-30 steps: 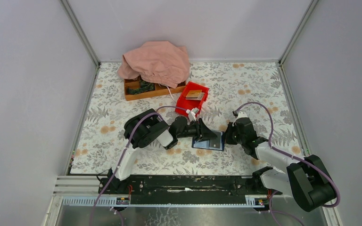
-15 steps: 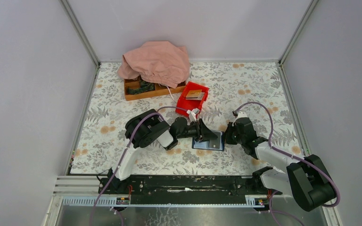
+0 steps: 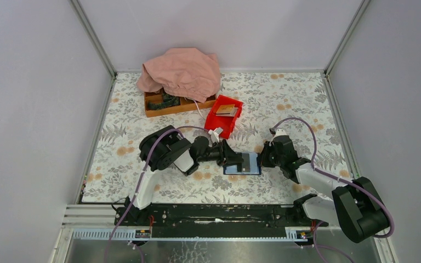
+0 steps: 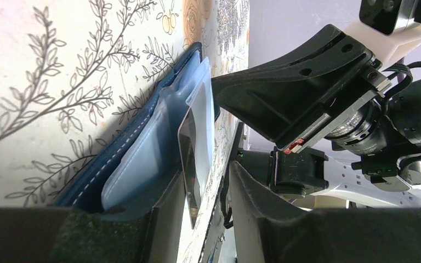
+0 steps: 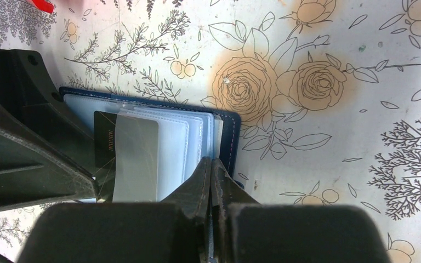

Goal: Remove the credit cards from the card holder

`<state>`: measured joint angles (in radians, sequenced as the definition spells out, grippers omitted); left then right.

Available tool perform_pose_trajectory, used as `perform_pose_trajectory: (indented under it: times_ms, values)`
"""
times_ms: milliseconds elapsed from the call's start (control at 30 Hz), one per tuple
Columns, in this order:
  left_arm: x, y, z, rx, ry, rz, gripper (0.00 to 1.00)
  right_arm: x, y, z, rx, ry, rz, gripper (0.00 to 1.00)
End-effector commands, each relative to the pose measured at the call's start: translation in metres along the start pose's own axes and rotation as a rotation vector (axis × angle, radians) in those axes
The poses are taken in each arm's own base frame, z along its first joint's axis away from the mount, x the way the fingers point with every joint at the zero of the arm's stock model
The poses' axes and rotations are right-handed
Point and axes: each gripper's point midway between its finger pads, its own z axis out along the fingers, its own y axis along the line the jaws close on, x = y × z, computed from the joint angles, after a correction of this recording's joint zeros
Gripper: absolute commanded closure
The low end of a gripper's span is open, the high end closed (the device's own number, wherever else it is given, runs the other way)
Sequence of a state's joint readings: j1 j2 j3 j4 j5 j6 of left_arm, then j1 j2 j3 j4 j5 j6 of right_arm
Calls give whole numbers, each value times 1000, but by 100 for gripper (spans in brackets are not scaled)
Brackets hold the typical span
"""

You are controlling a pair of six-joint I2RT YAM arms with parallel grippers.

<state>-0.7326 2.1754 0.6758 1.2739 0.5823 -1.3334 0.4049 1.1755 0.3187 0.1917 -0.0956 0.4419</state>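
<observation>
The card holder [image 3: 250, 170] lies open on the floral mat, blue-grey sleeves inside a dark blue edge [image 5: 227, 129]. A dark credit card [image 5: 104, 143] with a silvery one [image 5: 136, 159] over it sticks out of a sleeve toward the left. My left gripper [image 3: 234, 160] is at the holder's left end with its jaws apart. The dark card's edge [image 4: 189, 164] stands between the fingers, close to one and clear of the other. My right gripper [image 5: 211, 164] is shut, its tips pressing on the sleeves by the holder's right edge [image 3: 261, 160].
A red bin [image 3: 223, 116] with small items stands just behind the left gripper. Further back are a wooden tray [image 3: 167, 104] and a pink cloth [image 3: 181, 71] draped over it. Grey walls close in the mat on three sides.
My left gripper has drawn back to the left off the holder, so more of the holder and a card now show. The right gripper has stayed put.
</observation>
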Motion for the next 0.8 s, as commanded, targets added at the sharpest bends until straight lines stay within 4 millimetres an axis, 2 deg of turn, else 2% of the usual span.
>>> perform_pose_trajectory:
  times_ms: [0, 133, 333, 667, 767]
  values:
    - [1, 7, -10, -16, 8, 12, 59, 5, -5, 0, 32, 36, -5, 100]
    - [0, 9, -16, -26, 0, 17, 59, 6, -5, 0, 34, 37, -5, 100]
    - [-1, 15, -15, -41, -3, 18, 68, 5, -5, 0, 31, 36, -6, 100]
    - [2, 19, -12, -8, 10, -20, 100, 5, -5, 0, 31, 36, -6, 100]
    - [3, 19, -14, -11, 10, -19, 100, 5, -5, 0, 32, 37, -7, 100]
